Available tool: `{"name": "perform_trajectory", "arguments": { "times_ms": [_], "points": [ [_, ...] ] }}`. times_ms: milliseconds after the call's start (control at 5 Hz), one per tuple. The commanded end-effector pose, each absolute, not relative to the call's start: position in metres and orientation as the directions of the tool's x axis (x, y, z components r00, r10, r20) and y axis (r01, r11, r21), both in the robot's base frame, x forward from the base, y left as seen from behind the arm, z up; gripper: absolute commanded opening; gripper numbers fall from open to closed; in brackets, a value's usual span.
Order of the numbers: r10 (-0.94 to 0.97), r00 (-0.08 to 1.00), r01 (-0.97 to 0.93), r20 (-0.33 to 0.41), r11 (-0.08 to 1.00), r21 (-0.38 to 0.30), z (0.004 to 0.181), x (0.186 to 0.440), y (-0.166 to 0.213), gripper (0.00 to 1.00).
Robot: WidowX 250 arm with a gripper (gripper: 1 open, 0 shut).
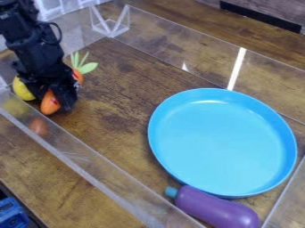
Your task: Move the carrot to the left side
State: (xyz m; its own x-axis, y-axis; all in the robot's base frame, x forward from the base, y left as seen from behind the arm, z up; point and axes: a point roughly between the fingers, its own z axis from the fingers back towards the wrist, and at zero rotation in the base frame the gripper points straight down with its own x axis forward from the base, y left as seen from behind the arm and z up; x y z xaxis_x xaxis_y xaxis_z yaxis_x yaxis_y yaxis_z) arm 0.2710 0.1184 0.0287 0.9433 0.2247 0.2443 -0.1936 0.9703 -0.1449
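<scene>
Black and bulky, the arm [27,40] comes in from the top left corner of the picture and reaches steeply down toward the left end of the wooden surface [131,107]. Its tool [50,96] points almost straight down, with the wrist tilted a little toward the near edge. The fingers are clamped together on the carrot [53,101]; the orange body shows between them at the tip, while the green leafy top [82,63] pokes out to the right, toward the far edge. Whether the carrot touches the wood or hangs just above it cannot be told. Just beside the tool, on its left, a yellow lemon [23,88] is partly hidden behind the black housing.

Clear plastic walls [71,160] run along the near edge and the far left corner. Well apart, toward the right end, lies a large blue plate [222,140]. A purple eggplant [216,210] rests at the near right corner, just beside the plate's rim.

No brand, label or writing can be read anywhere.
</scene>
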Motion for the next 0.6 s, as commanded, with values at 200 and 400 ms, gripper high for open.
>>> {"name": "perform_trajectory", "arguments": {
  "times_ms": [200,400],
  "points": [
    [0.213,0.924,-0.178,0.319,0.975,-0.134,0.064,0.284,0.121,0.00],
    [0.229,0.922,-0.196,0.312,0.971,-0.134,0.072,0.292,0.121,0.00]
  ]
}}
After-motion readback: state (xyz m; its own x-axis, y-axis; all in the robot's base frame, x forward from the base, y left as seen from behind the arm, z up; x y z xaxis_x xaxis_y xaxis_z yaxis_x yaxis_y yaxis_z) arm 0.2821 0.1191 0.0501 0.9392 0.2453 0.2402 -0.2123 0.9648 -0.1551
